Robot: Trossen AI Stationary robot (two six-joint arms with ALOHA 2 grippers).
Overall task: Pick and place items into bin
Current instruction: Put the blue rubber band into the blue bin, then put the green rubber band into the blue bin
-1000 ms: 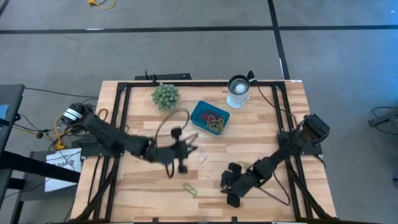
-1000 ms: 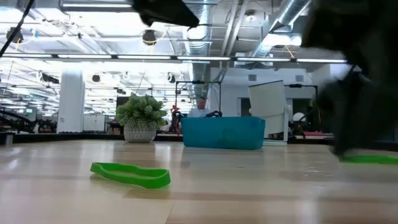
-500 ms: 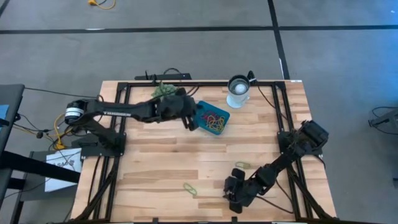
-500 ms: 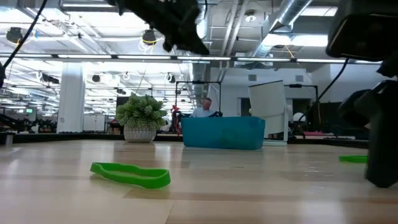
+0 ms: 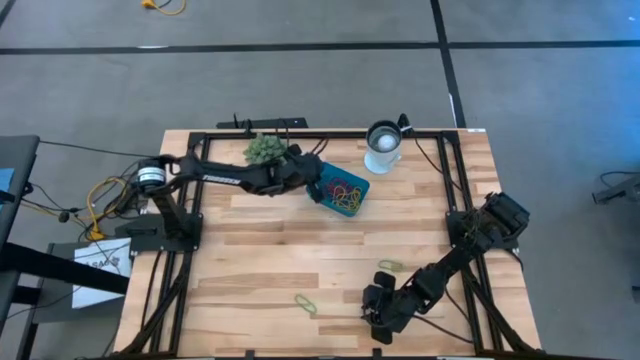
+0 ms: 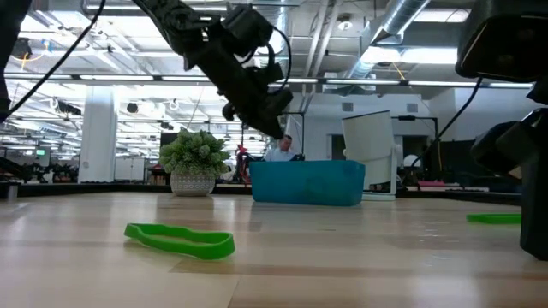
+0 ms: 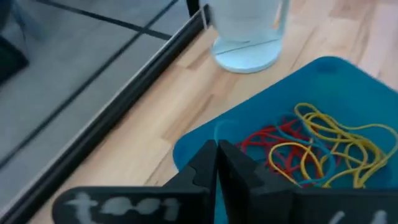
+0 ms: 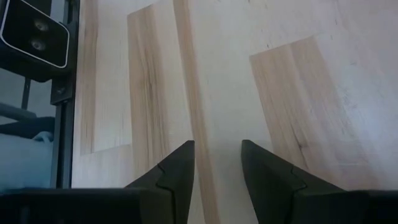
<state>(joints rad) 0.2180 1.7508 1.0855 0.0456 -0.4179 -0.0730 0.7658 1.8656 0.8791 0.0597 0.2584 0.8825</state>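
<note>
The teal bin (image 5: 325, 176) (image 6: 308, 184) (image 7: 348, 81) sits at the far middle of the table and holds a tangle of red, yellow and blue bands (image 5: 346, 194) (image 7: 311, 149). My left gripper (image 5: 315, 191) (image 6: 276, 128) (image 7: 217, 152) hangs shut over the bin's left rim, and a thin blue band shows at its fingertips. Two green bands lie flat on the wood: one near the front edge (image 5: 305, 302) (image 6: 180, 240) and one to its right (image 5: 390, 266) (image 6: 494, 219). My right gripper (image 5: 377, 324) (image 8: 217, 152) is open just above bare wood by the near edge, apart from both bands.
A spiky green plant (image 5: 265, 150) (image 6: 195, 161) stands left of the bin under my left arm. A white cup (image 5: 383, 140) (image 7: 249, 31) stands to the bin's far right. A black frame rail (image 7: 124, 81) runs along the far edge. Bare wood fills the table's middle.
My left gripper swung from the table's middle toward the far edge, reached the bin, then dropped lower over its left rim. My right gripper drew back toward the near edge, and the right-hand green band now lies uncovered on the wood.
</note>
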